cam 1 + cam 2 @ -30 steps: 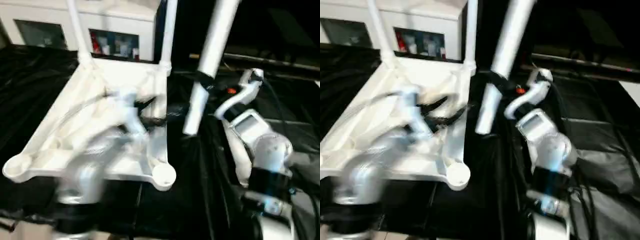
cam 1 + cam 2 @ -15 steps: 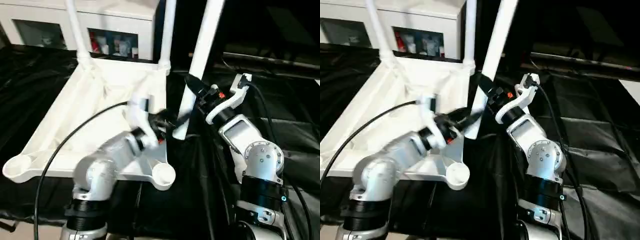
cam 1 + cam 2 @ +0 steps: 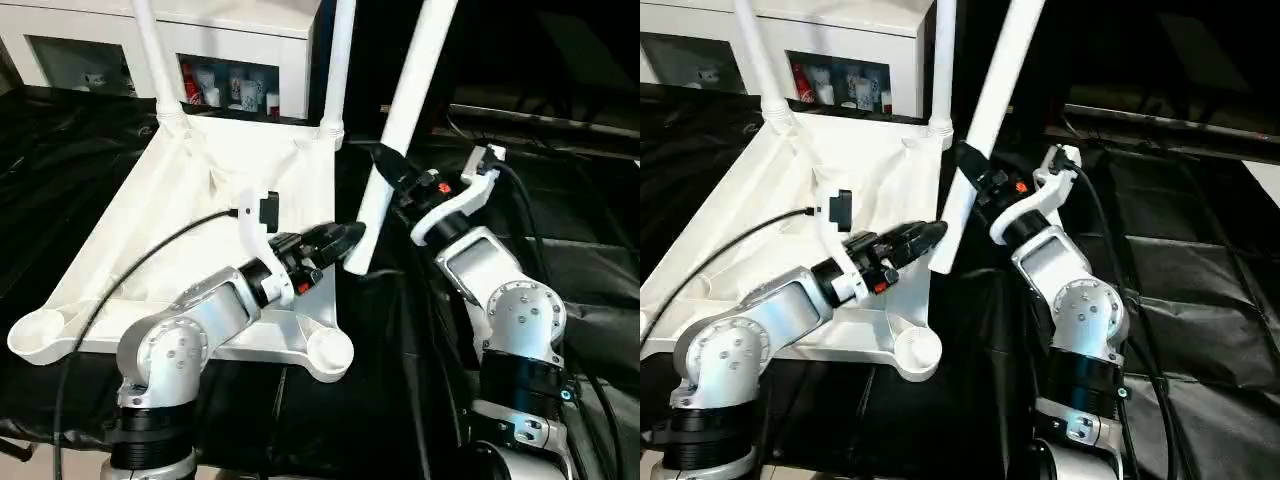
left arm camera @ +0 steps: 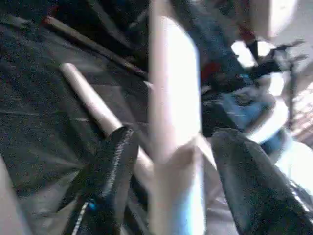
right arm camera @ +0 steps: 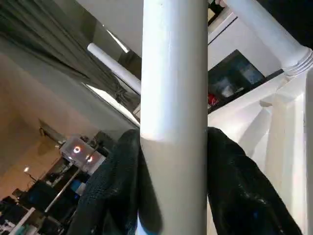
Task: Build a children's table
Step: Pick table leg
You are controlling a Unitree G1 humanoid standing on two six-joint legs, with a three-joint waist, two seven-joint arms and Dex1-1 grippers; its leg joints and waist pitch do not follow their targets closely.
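The white table top point(image 3: 200, 215) lies underside up on the black-draped worktop point(image 3: 60, 170), two legs point(image 3: 335, 60) standing in its far sockets. The right gripper point(image 3: 400, 180) pinches a third leg point(image 3: 400, 120) (tilted, beside the top's right edge). The left gripper point(image 3: 345, 238) has its fingers point(image 4: 115, 161) spread astride that leg's lower end.

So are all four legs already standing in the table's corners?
No: two legs stand in the far corner sockets, while the near socket is empty and the right gripper holds a loose leg.
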